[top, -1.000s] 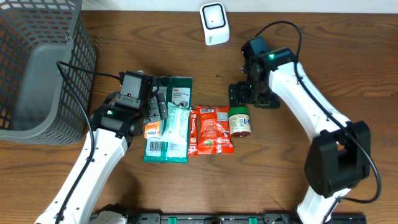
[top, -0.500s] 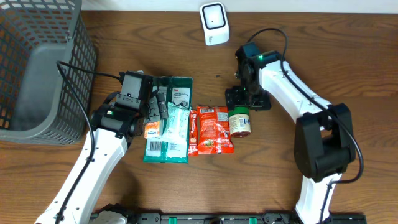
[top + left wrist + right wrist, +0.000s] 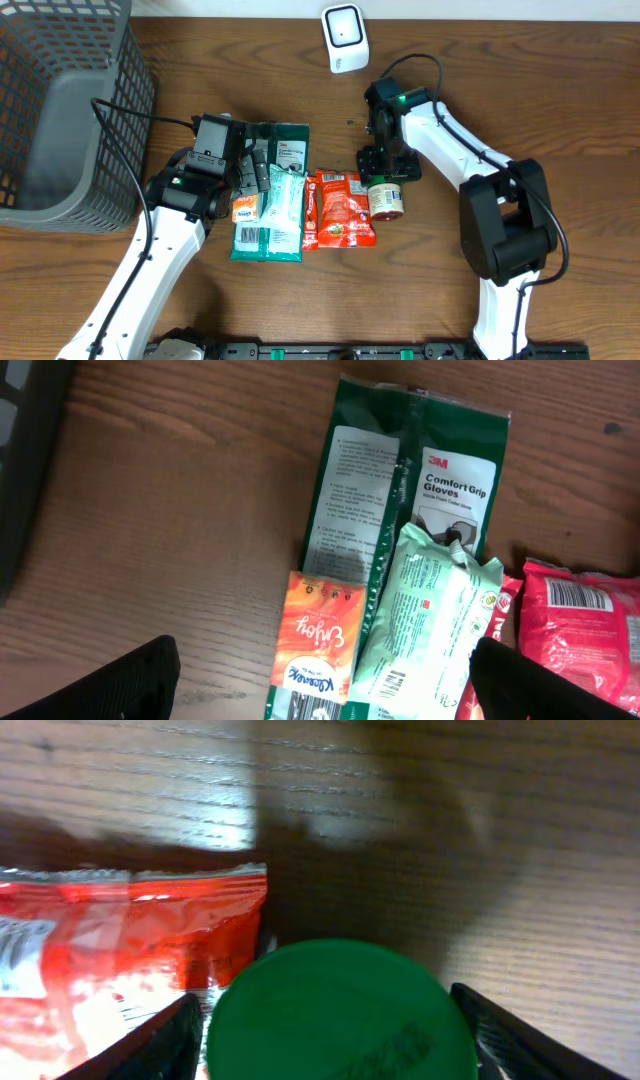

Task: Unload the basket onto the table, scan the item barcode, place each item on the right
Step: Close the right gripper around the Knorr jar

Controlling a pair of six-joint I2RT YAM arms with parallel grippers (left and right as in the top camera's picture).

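Note:
A small jar with a green lid (image 3: 386,196) lies on the wooden table beside a red snack pack (image 3: 340,208). My right gripper (image 3: 385,172) sits at the jar's lid end. In the right wrist view the green lid (image 3: 340,1015) fills the space between the two black fingers (image 3: 150,1050), which stand close on either side of it, still open. My left gripper (image 3: 258,175) hovers open over an orange tissue pack (image 3: 320,635) and a pale green wipes pack (image 3: 425,620), holding nothing. A white scanner (image 3: 345,38) stands at the back.
A dark green glove pack (image 3: 400,470) lies under the other packs. A grey wire basket (image 3: 60,110) fills the far left. The red snack pack (image 3: 110,940) touches the jar's left side. Bare wood lies right of the jar.
My right gripper has moved left and onto the jar's lid, and its jaws have narrowed around it. The left arm has not moved.

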